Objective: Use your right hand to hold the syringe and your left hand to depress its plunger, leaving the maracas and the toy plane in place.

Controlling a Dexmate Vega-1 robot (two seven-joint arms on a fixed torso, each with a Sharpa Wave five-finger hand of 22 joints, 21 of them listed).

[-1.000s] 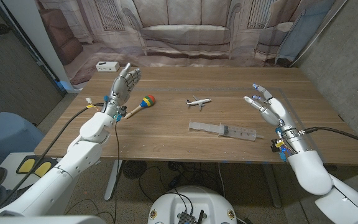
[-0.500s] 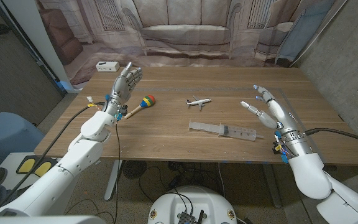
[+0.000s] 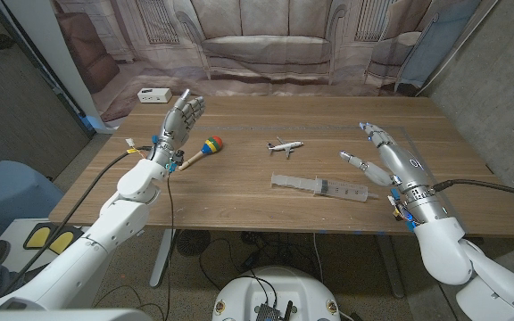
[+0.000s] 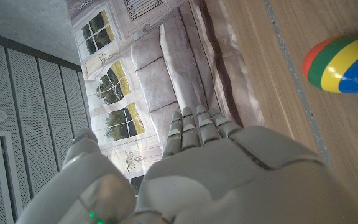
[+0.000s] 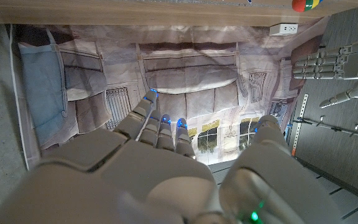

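Hovering over the wooden table point(image 3: 239, 201), your right hand point(image 3: 391, 160) has its fingers spread apart and holds nothing, its thumb point(image 3: 352, 160) reaching toward the syringe point(image 3: 319, 186) without touching it. That syringe lies flat on the table near the front edge, just beside your right hand, with its tip toward that hand and its plunger end pointing toward your left side. From the right wrist view, the back of your right hand point(image 5: 135, 180) points at the printed backdrop, fingertips point(image 5: 166, 121) loosely fanned, and your left hand point(image 5: 337, 65) shows far across the table.

Your left hand point(image 3: 178, 120) stands raised at the table's left side, fingers extended and only slightly apart, gripping nothing. The maraca point(image 3: 205, 148) lies just beside it, its striped head toward the table's middle; whether the hand's heel touches the handle cannot be told. In the left wrist view, the back of your left hand point(image 4: 216, 168) faces the backdrop, with the maraca's coloured head point(image 4: 340, 62) on the wood nearby.

The toy plane point(image 3: 285, 146) sits near the table's middle, behind the syringe and well apart from both hands. A white power strip point(image 3: 153, 94) rests at the far left corner.
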